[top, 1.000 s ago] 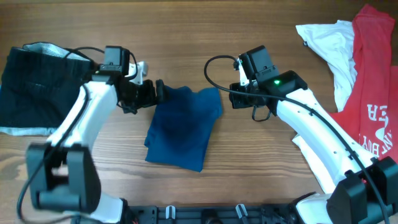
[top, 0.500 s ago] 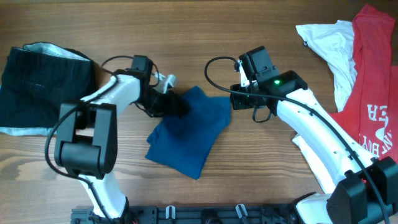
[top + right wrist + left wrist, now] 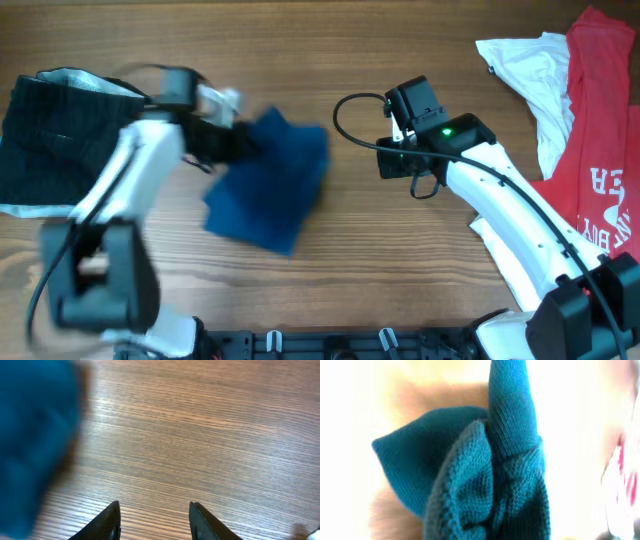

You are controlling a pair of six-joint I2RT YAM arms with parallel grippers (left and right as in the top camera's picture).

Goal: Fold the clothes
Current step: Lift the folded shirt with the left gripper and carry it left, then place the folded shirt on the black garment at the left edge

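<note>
Closest in, through the left wrist camera, we see the teal T-shirt (image 3: 490, 485) bunched into thick knitted ridges that fill most of the frame, one fold standing up towards the top edge. The fingers themselves are hidden behind the cloth, so we can only say that the left gripper (image 3: 240, 148) seems clamped on the shirt's edge. The right wrist camera shows the right gripper (image 3: 155, 520) with its two dark fingertips (image 3: 111, 521) spread apart over bare wood and nothing between them. A blurred patch of the same teal cloth sits at the left of that view. From overhead, the shirt is carried as a folded, roughly square bundle left of centre above the wooden table (image 3: 400, 260). Its upper left corner meets the left gripper, and the left arm and the shirt both look smeared in this frame. The right gripper sits near the middle of the table, to the right of the shirt and clear of it, with a black cable (image 3: 345, 110) looping off its wrist. Further out on the left lies a black garment (image 3: 60, 130), folded flat, with a pale layer showing under its edges. In the far right corner a white tee (image 3: 530, 70) lies crumpled. Beside it is a red tee (image 3: 600, 150) with white letters, running off the table's right edge.
</note>
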